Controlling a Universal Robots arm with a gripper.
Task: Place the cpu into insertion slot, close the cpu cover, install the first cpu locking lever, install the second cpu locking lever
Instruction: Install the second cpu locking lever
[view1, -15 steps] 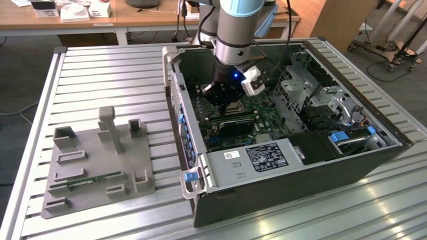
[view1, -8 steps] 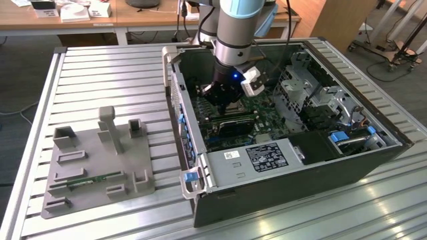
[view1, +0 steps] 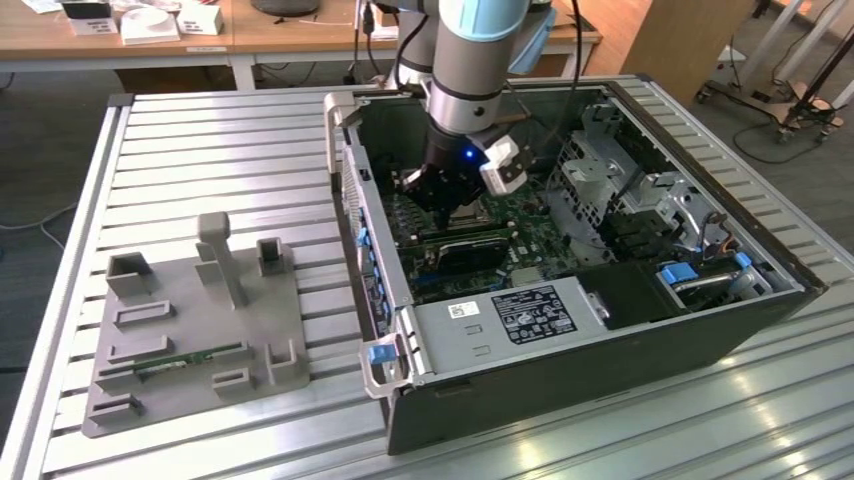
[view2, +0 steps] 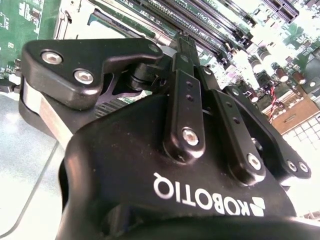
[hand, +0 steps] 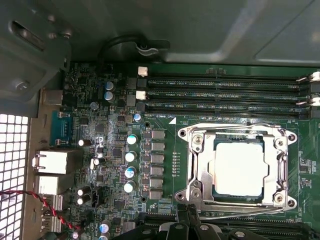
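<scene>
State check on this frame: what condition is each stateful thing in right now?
cpu: seated in the slot, top showing.
cover: closed flat around the cpu.
slot: occupied.
claw: low inside the case, above the slot.
case: side open, board exposed.

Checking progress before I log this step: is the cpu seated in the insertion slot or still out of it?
In. In the first wrist view the cpu lies flat inside the insertion slot, with the cpu cover framing it.
</scene>
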